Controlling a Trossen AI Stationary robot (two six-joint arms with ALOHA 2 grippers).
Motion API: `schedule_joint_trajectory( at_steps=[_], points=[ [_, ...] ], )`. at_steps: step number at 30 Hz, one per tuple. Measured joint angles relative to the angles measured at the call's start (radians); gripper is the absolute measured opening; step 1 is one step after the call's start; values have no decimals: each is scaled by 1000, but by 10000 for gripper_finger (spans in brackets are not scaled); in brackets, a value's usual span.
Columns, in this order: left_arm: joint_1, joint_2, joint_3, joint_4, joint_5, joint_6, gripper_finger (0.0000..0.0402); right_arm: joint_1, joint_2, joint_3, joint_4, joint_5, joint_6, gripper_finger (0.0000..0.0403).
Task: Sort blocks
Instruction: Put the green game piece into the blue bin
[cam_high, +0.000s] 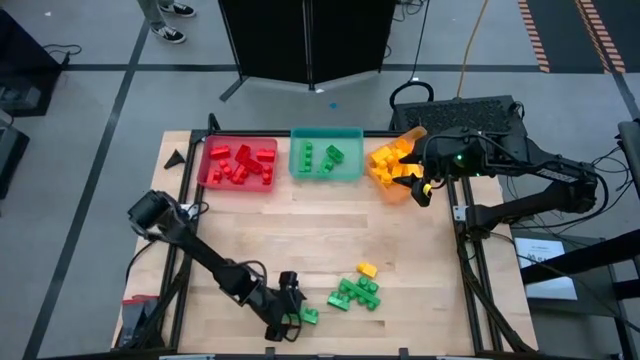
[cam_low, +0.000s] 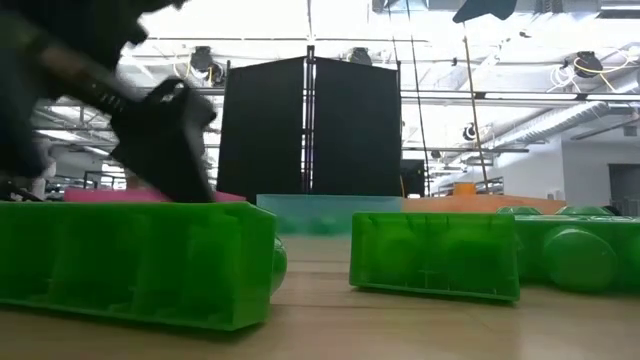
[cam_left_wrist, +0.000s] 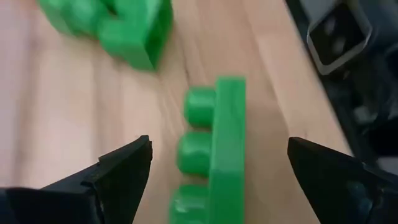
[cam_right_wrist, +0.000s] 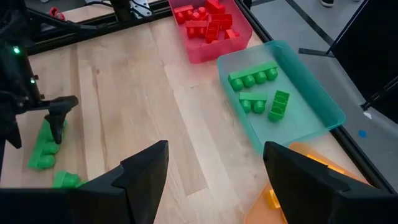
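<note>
My left gripper is open near the table's near edge. Its fingers stand on either side of a long green block, without touching it. That block lies on its side on the wood, studs sideways. A cluster of green blocks and one yellow block lie just to its right. My right gripper hangs open and empty over the orange tray, which holds yellow blocks. Red blocks fill the red tray. Three green blocks lie in the teal tray.
The three trays stand in a row along the table's far edge. Bare wood lies between them and the loose blocks. In the low view, green blocks fill the foreground. A black panel and a person's shoes show on the floor beyond the table.
</note>
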Motion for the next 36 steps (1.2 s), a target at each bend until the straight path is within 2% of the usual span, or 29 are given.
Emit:
schedule_joint_trajectory(
  at_steps=[4, 10, 13, 19, 26, 32, 36],
  points=[
    [-19, 57, 0, 9, 13, 1, 373, 0, 0, 0, 0, 0, 0, 258],
    [-20, 130, 5, 8, -56, -2, 357, 0, 0, 0, 0, 0, 5, 258],
    [-16, 146, 6, 12, -70, -37, 311, 0, 0, 0, 0, 0, 5, 258],
    [-14, 149, 5, 9, -128, -134, 170, 0, 0, 0, 0, 0, 4, 258],
    [9, 97, 7, -12, -138, -182, 170, 0, 0, 0, 2, 0, 10, 258],
    [94, -52, 6, -164, -313, -168, 170, 0, -9, 0, 34, -3, 33, 258],
    [196, -165, 4, -235, -446, -4, 170, 0, -39, 0, 77, -7, 37, 258]
  ],
)
